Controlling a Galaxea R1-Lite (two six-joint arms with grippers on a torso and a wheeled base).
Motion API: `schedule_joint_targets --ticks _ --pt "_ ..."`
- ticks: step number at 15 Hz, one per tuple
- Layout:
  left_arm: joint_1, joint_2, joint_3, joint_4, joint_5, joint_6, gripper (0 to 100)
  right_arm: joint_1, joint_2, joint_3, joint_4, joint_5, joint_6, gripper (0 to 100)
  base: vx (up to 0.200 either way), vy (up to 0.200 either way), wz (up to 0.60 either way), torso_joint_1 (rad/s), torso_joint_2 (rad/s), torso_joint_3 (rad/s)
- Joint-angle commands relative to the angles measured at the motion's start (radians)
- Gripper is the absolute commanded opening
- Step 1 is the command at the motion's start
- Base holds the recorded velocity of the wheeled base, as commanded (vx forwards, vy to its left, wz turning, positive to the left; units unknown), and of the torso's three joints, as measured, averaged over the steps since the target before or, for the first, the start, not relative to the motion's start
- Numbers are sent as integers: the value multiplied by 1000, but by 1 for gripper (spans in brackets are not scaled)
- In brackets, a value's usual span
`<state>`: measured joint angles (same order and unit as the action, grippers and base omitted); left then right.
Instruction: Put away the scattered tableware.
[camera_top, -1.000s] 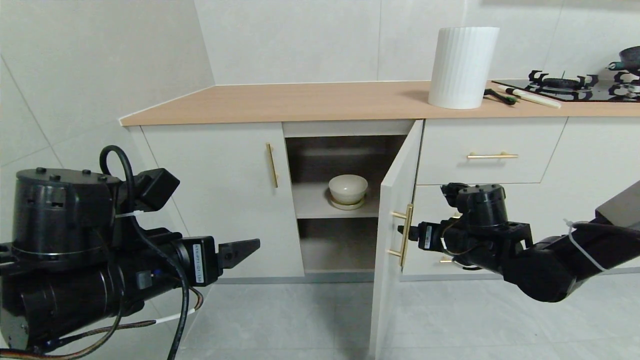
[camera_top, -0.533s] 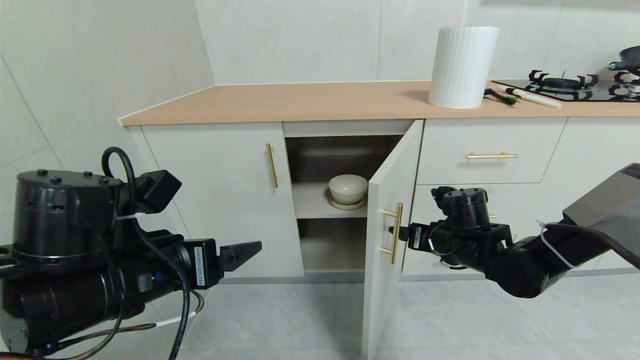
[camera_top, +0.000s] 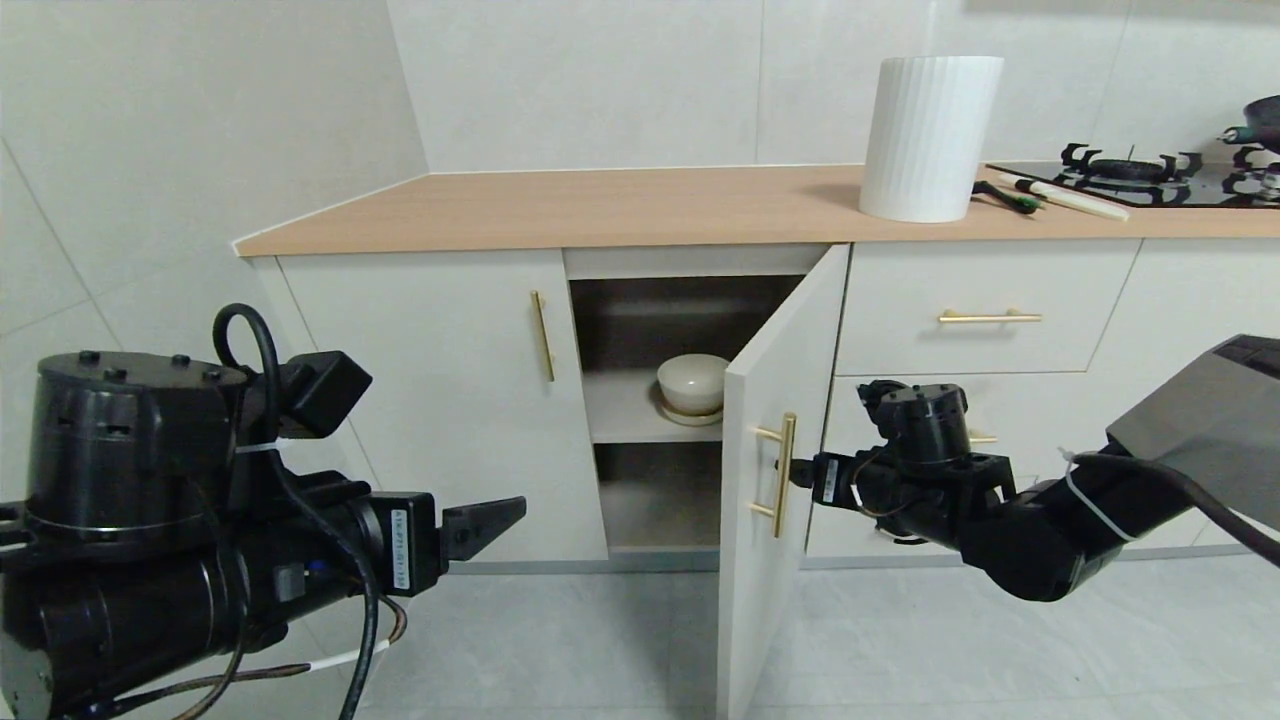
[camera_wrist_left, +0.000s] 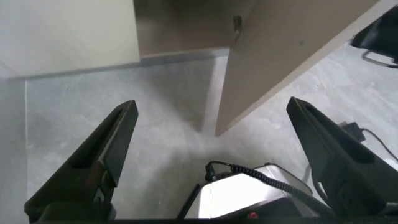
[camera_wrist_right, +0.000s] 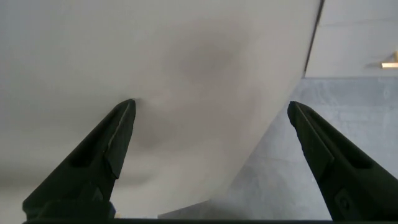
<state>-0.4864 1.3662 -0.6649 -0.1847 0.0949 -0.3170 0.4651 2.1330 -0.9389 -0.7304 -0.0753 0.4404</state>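
Head view: bowl (camera_top: 692, 384) on shelf (camera_top: 625, 415); R wrist view: door (camera_wrist_right: 186, 74) close-up.

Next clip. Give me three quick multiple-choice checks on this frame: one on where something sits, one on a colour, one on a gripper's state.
1. Where is the bowl?
A. on the floor
B. on the upper shelf of the cabinet
C. on the stove

2. What colour is the handle on the partly open door?
A. black
B. red
C. gold

3. How is the right gripper?
A. open, facing the door's front
B. shut on the bowl
C. shut on a spoon

Answers:
1 B: the bowl sits on a plate on the upper shelf.
2 C: the bar is gold against the pale door.
3 A: the right wrist view shows it spread wide before the door's face.
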Motion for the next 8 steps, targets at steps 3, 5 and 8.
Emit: schedule_joint_targets --ticks 3,5,8 --pt "0 2 1 -4 0 -2 100 10 8 0 -1 0 6 100 200 0 0 12 4 -1" --pt "0 2 1 -6 0 -4 100 23 16 -8 -3 -3 23 100 200 0 0 2 2 -2" --pt "0 4 1 -7 2 -7 100 23 21 -14 -9 -4 44 100 67 0 0 1 1 2"
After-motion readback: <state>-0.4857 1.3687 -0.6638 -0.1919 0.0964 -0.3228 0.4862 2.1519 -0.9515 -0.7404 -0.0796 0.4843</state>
